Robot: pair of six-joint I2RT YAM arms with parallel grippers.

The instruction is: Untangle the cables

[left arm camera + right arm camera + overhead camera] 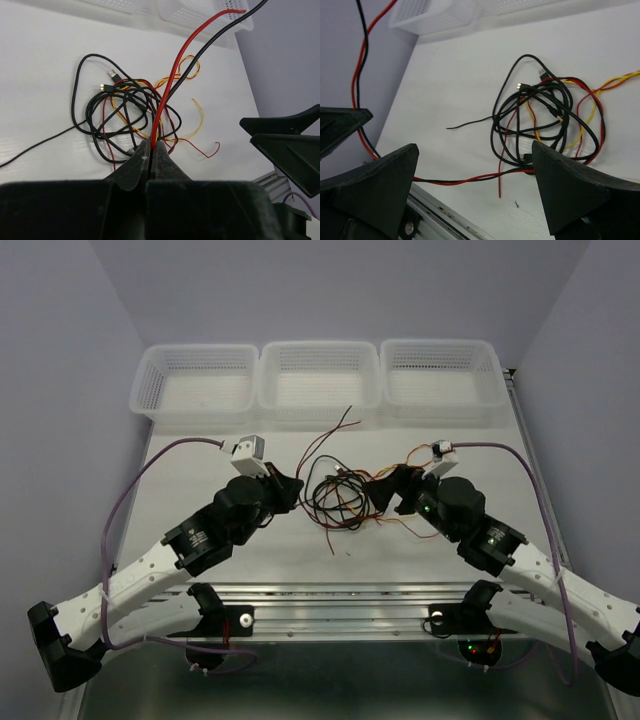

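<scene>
Barely started: cables (pixel 335 498) knotted at table (pixel 390 562) centre. L gripper (pixel 151 146) clamped on red+black pair (pixel 172 85); R gripper (pixel 475 148) wide open, empty, beside knot. All separating left.

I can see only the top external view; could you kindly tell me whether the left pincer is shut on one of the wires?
Observer: Yes, the left wrist view shows the left pincer shut on the red wire.
Operator: Thank you; is the right one gripping anything?
Observer: No, the right pincer stands wide open, gripping nothing.
Operator: Can you spot any plugs?
Observer: Small plug ends lie at the far edge of the tangle.
</scene>
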